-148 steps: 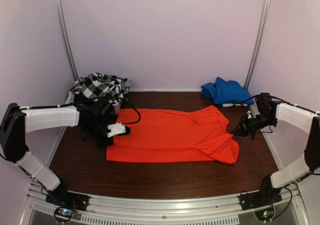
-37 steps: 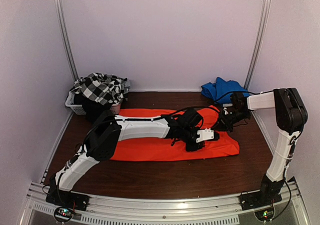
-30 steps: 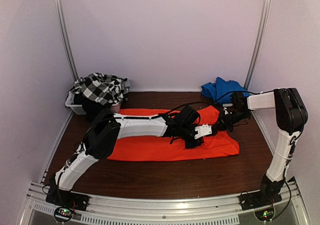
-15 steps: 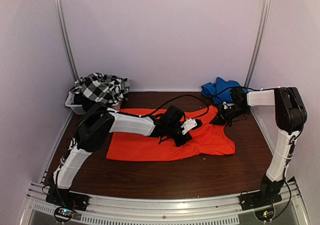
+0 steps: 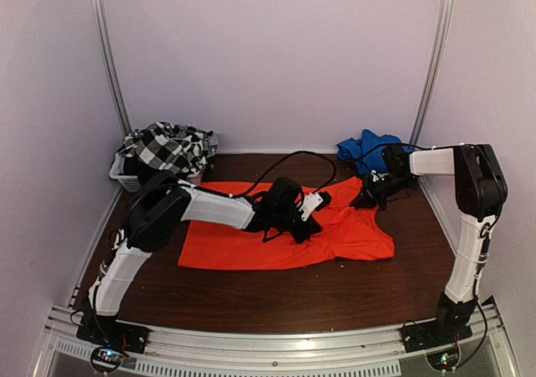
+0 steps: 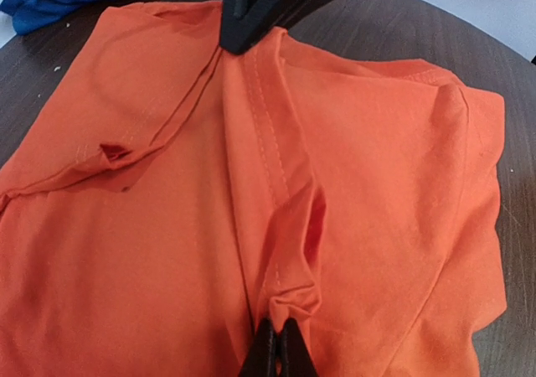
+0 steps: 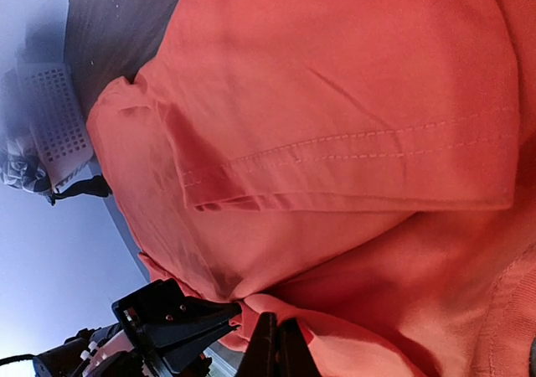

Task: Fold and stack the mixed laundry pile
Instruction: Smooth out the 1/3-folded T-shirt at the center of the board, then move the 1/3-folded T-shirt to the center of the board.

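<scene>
Orange-red garment [image 5: 243, 247] | left claw [image 6: 277, 353] clamped on it | right claw [image 7: 274, 348] clamped on it

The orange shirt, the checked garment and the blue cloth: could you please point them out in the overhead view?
orange shirt [image 5: 243, 245], overhead view, flat left part of its body.
checked garment [image 5: 167, 147], overhead view, top of the heap.
blue cloth [image 5: 362, 148], overhead view, its middle fold.
</scene>
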`<state>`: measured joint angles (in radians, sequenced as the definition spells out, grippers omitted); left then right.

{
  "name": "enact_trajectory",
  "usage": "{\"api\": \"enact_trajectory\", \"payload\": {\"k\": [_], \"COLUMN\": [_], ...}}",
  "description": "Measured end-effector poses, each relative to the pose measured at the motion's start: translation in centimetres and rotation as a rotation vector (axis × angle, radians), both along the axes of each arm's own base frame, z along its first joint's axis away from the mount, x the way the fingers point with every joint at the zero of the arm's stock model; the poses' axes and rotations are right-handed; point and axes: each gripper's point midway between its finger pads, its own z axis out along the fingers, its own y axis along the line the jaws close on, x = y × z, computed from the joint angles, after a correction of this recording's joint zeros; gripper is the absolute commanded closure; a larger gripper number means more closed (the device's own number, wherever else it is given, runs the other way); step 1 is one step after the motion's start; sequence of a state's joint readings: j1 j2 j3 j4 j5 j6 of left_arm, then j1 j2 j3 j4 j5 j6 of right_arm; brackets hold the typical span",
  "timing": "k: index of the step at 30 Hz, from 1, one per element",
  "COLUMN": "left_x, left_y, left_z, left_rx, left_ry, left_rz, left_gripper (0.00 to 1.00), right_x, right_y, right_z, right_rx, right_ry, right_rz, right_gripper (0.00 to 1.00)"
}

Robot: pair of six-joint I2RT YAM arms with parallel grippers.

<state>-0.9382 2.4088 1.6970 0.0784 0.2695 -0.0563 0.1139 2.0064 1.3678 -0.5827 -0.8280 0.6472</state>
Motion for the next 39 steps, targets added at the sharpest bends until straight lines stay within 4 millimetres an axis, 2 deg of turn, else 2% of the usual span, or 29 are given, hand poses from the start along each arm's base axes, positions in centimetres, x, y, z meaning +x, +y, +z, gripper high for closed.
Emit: {"api": "enact_trajectory", "payload": {"k": [5,7,9,10,12,13,14,15,18,22,25,27,30,33,36,39], "left_x": [0.8,1.3,1.8,2.1,2.4,2.7,2.9,3.1,3.9,5.3,5.9,5.8,5.4,4.7,2.9,0.3], "left_y": [1.2,1.8,2.4,2.8,3.5,3.9,4.4,4.9,6.5,8.4,9.9,10.8,12.9,15.1,17.1,19.8], "left_z": [0.0,0.1,0.0,-0.1,-0.4,-0.5,-0.5,-0.5,0.6,3.6,6.5,8.2,9.8,9.8,8.0,4.7], "left_rx": [-0.047,-0.08,-0.111,-0.123,-0.142,-0.148,-0.152,-0.154,-0.166,-0.152,-0.148,-0.161,-0.132,-0.058,0.049,0.185], "left_ry": [0.085,0.132,0.18,0.204,0.251,0.269,0.287,0.295,0.304,0.246,0.214,0.218,0.244,0.281,0.336,0.412], "left_rz": [0.087,0.134,0.181,0.203,0.252,0.28,0.308,0.33,0.419,0.492,0.516,0.508,0.498,0.502,0.511,0.533], "left_gripper": [0.99,0.93,0.92,0.87,0.74,0.57,0.38,0.24,0.03,0.02,0.02,0.02,0.02,0.02,0.02,0.02], "right_x": [-0.1,-0.1,0.0,0.1,0.4,0.6,0.9,1.2,1.7,0.3,-2.6,-5.1,-8.9,-11.6,-12.5,-12.0], "right_y": [-0.2,0.0,0.0,0.0,0.1,0.1,0.1,0.1,-0.3,-1.5,-2.0,-2.0,-1.4,-0.9,-0.8,-0.7], "right_z": [-0.4,-0.5,-0.7,-0.7,-0.4,-0.1,0.2,0.5,2.0,5.6,7.8,8.2,6.9,4.0,1.2,-1.0], "right_rx": [-0.013,-0.017,-0.019,-0.019,-0.021,-0.02,-0.021,-0.024,-0.043,-0.082,-0.094,-0.094,-0.089,-0.079,-0.075,-0.073], "right_ry": [0.003,0.003,0.0,0.002,-0.014,-0.021,-0.028,-0.044,-0.096,-0.171,-0.219,-0.216,-0.172,-0.085,-0.014,0.021], "right_rz": [0.003,0.007,0.011,0.007,0.015,0.012,0.01,0.015,0.027,0.051,0.076,0.094,0.135,0.163,0.161,0.149], "right_gripper": [0.97,0.87,0.75,0.67,0.51,0.47,0.45,0.44,0.43,0.48,0.51,0.52,0.53,0.54,0.55,0.59]}}
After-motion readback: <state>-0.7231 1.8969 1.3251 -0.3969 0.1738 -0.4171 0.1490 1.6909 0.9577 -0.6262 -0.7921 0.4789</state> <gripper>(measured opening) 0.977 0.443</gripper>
